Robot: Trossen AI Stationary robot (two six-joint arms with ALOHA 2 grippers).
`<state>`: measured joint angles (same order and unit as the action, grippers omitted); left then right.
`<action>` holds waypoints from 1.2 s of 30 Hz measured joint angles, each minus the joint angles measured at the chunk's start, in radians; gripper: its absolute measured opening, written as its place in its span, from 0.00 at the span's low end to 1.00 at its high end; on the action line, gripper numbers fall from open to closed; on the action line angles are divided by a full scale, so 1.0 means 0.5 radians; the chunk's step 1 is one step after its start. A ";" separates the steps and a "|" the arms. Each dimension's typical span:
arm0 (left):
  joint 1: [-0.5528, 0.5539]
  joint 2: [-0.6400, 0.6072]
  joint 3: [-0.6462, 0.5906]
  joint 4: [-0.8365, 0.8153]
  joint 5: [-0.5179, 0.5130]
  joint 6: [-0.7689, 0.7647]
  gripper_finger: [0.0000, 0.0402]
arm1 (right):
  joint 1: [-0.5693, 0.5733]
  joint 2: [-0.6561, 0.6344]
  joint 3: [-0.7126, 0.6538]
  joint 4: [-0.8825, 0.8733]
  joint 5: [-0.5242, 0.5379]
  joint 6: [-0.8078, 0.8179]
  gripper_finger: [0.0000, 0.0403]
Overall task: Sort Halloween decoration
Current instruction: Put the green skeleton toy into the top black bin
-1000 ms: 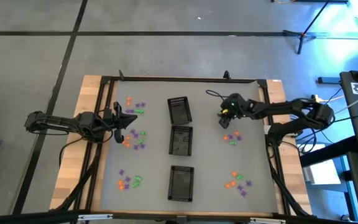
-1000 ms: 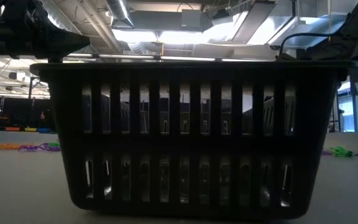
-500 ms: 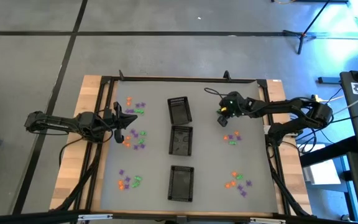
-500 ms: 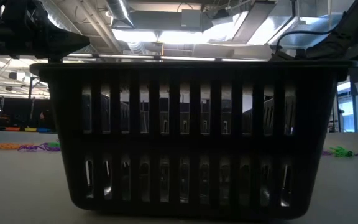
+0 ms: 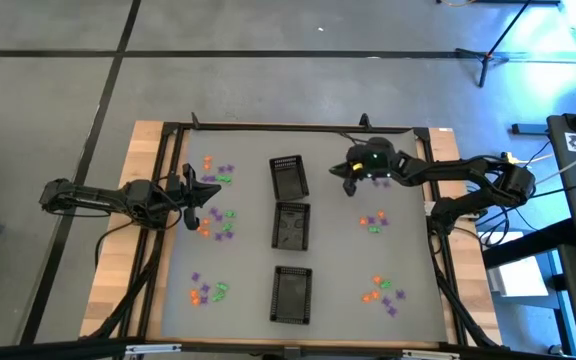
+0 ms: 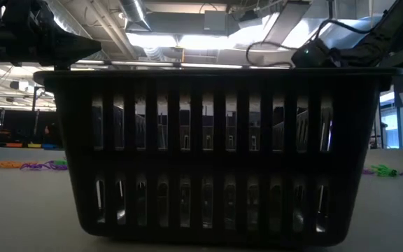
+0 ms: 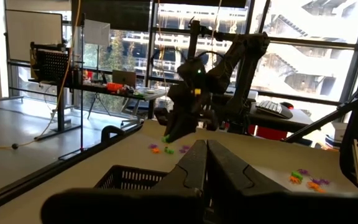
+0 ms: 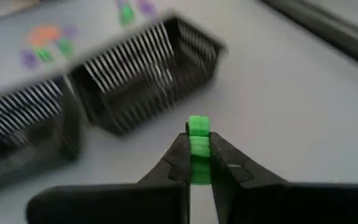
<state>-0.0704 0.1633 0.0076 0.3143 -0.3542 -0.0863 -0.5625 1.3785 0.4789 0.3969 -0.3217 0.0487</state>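
- The right gripper (image 8: 199, 163) is pinched shut on a green trinket (image 8: 198, 134), carried clear of the table in the high view's upper right, presumably for sorting into the far tray (image 5: 288, 177).
- Black mesh trays lie between the grippers.
- The left gripper (image 5: 211, 194), closed and empty, waits at centre left beside scattered trinkets (image 5: 218, 222).

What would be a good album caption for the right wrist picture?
Right gripper pinches a green trinket before black mesh trays.
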 joint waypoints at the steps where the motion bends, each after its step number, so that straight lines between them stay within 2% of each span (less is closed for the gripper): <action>1: 0.000 0.000 0.000 0.000 0.000 0.000 0.02 | 0.000 0.000 0.000 0.079 -0.022 0.022 0.09; 6: 0.000 0.000 0.000 0.001 0.000 0.000 0.02 | 0.099 -0.002 0.019 0.338 0.008 0.048 0.09; 11: 0.000 0.000 0.000 0.000 0.000 0.000 0.02 | 0.296 -0.002 0.177 0.238 0.147 -0.086 0.06; 14: 0.000 0.000 0.000 0.000 0.000 0.000 0.02 | 0.415 0.038 0.269 0.187 0.295 -0.177 0.08; 17: 0.000 0.000 0.000 0.000 0.000 0.001 0.02 | 0.482 0.123 0.360 0.182 0.345 -0.255 0.10; 28: 0.000 0.000 0.000 -0.001 0.000 0.000 0.02 | 0.524 0.585 0.640 0.140 0.294 -0.264 0.10; 36: 0.000 0.000 0.000 0.000 0.000 0.000 0.02 | 0.523 0.738 0.822 0.086 0.312 -0.269 0.19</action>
<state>-0.0704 0.1631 0.0078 0.3145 -0.3542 -0.0864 -0.3009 1.7476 0.8900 0.4401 -0.1656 -0.0856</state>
